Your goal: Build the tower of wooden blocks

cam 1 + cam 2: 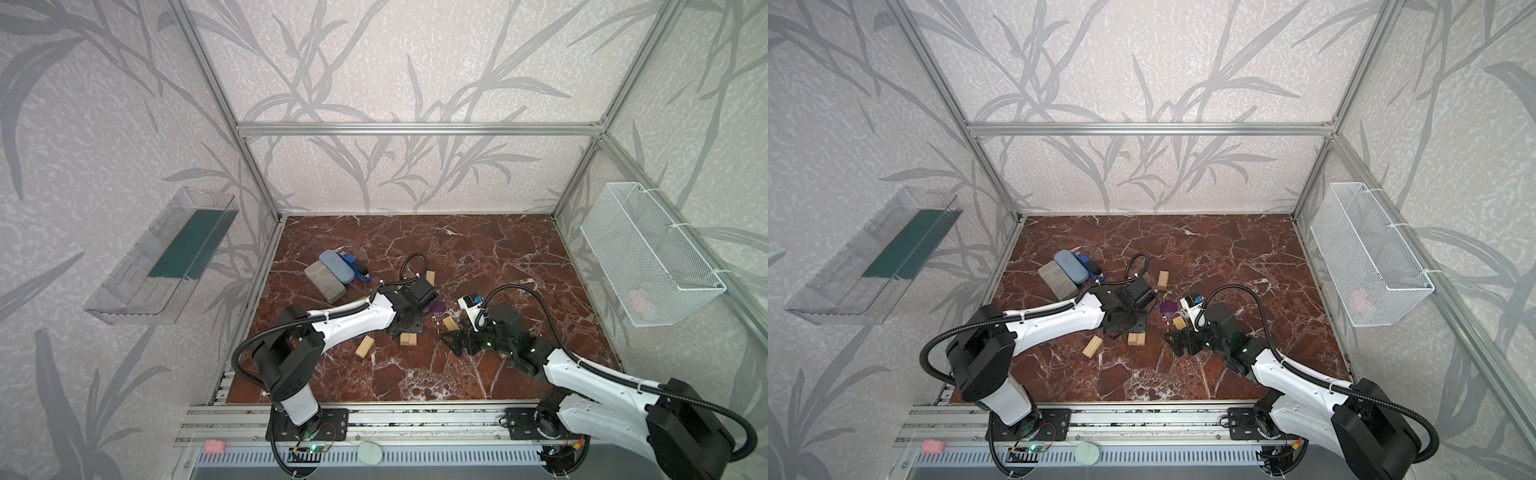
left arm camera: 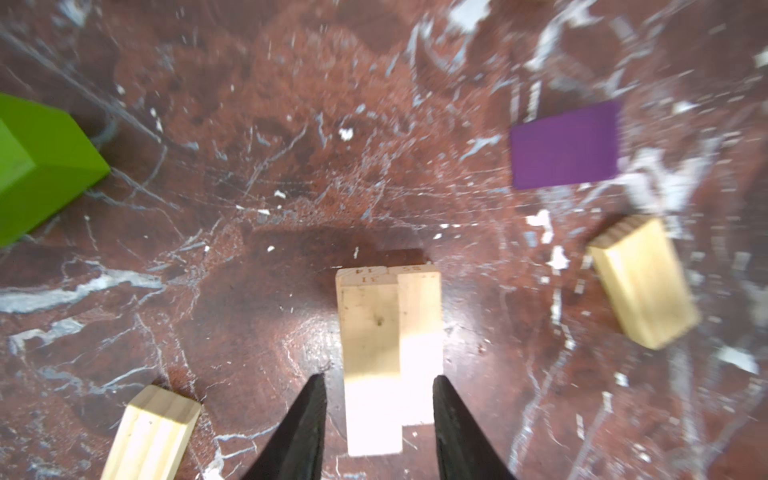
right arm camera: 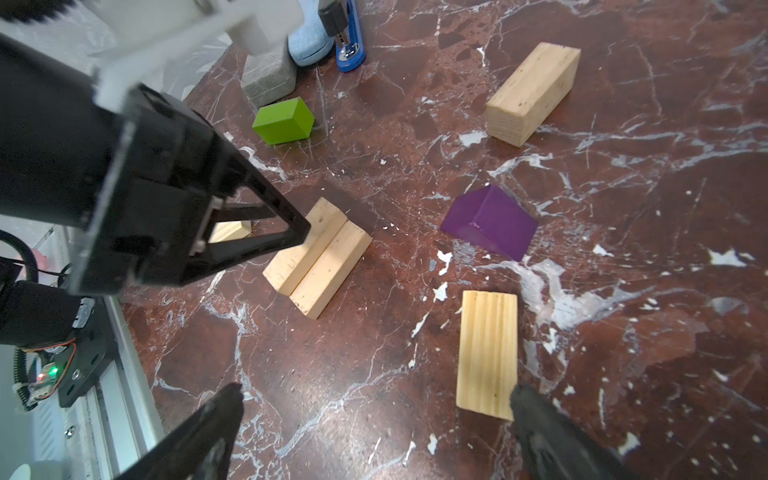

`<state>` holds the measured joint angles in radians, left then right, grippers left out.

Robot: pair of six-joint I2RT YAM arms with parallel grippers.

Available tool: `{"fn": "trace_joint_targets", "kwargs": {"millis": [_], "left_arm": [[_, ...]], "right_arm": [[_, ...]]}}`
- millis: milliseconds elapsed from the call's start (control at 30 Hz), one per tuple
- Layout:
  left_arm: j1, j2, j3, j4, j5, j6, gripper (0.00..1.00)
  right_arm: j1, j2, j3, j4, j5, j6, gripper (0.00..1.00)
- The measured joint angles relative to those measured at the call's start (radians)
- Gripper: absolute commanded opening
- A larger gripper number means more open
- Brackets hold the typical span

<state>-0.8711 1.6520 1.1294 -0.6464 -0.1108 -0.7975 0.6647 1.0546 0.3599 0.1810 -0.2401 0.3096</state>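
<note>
The left jaws stand partly parted above the base pair point(image 2: 388, 332) of pale bricks on the tabletop point(image 2: 249, 124), gripping nothing; they should rise straight up so neither brick shifts. The right jaws gape wide and empty by a loose brick point(image 3: 486, 353) near that pair, likely next, laid crosswise.

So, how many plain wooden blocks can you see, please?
5: a side-by-side pair at the left gripper, a lone block left of it in a top view, a second block by the right gripper, a far block behind. Arms may hide more.
</note>
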Motion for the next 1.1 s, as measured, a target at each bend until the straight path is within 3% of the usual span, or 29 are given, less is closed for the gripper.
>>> {"fn": "trace_joint_targets", "kwargs": {"millis": [200,533,767,1100], "left_arm": [[0.000,-0.091,-0.014,0.025,0.012,0.022,0.46],[0.000,-0.263,-0.172,0.155,0.095,0.088,0.57],[0.000,-0.346,-0.257,0.248,0.121,0.110,0.69],[0.000,-0.402,-0.342,0.336,0.139,0.103,0.84]], "right_arm": [[-0.003,-0.011,0.039,-0.106,0.110,0.001,0.99],[-0.055,-0.013,0.203,-0.422,0.288,0.061,0.99],[-0.154,0.061,0.215,-0.577,0.282,0.126,0.99],[-0.310,0.127,0.198,-0.623,0.176,0.162,0.96]]}}
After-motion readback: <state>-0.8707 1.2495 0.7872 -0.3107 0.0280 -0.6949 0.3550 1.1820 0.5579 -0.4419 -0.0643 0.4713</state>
